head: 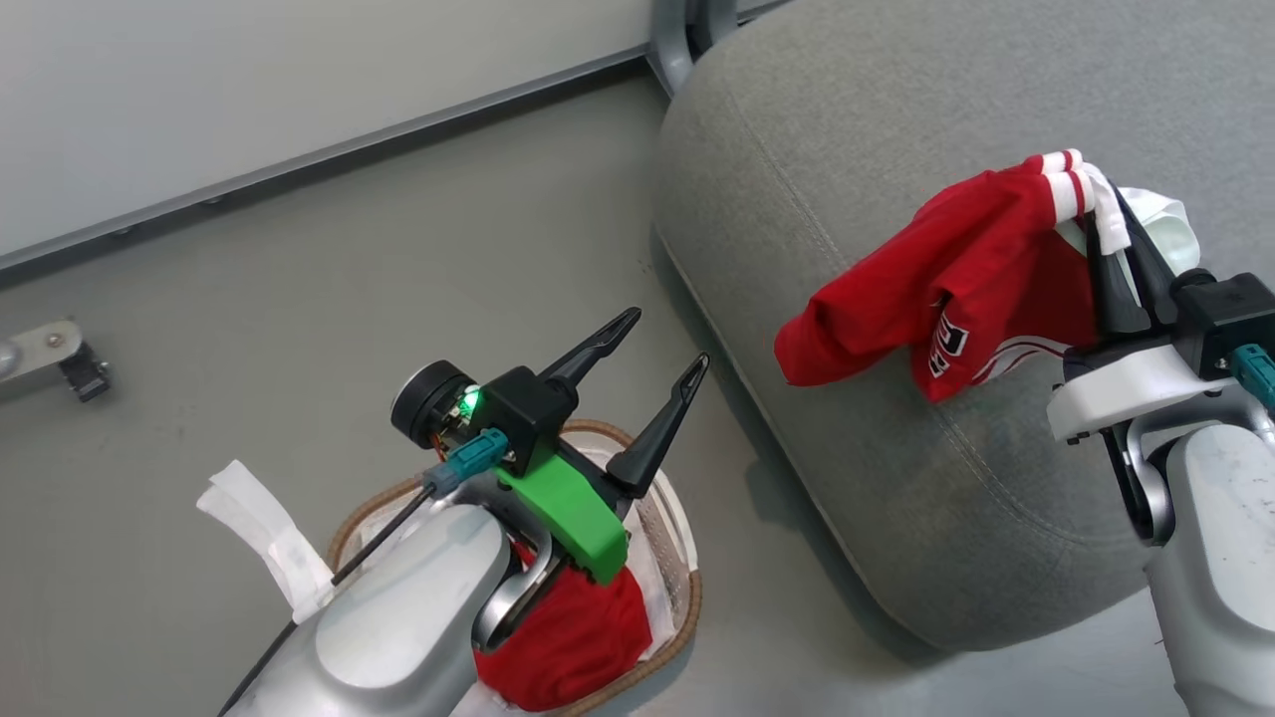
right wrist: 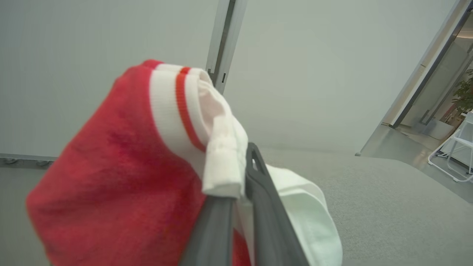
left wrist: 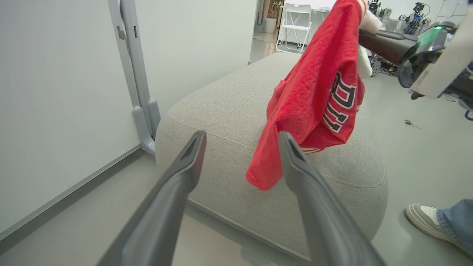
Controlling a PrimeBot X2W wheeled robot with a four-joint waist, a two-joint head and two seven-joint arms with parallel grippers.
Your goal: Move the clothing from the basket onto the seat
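While the right hand [head: 1108, 224] is pinched tight on the striped cuff of a red jersey [head: 956, 269], holding it up over the seat [head: 847, 119], most of the fabric dangles close to the seat's front edge. I'd bring it lower and further in over the seat before letting go, or the tail might slide off onto the floor [head: 299, 299]. The left hand [head: 667, 337] is spread wide with nothing in it, out past the seat's front edge above the basket [head: 687, 607], where a second red piece [head: 573, 637] waits. The head view gives you that basket. The left wrist view gives the jersey's hem hanging low against the seat (touching or not, can't tell), plus someone's shoe [left wrist: 425, 218] beside the seat.
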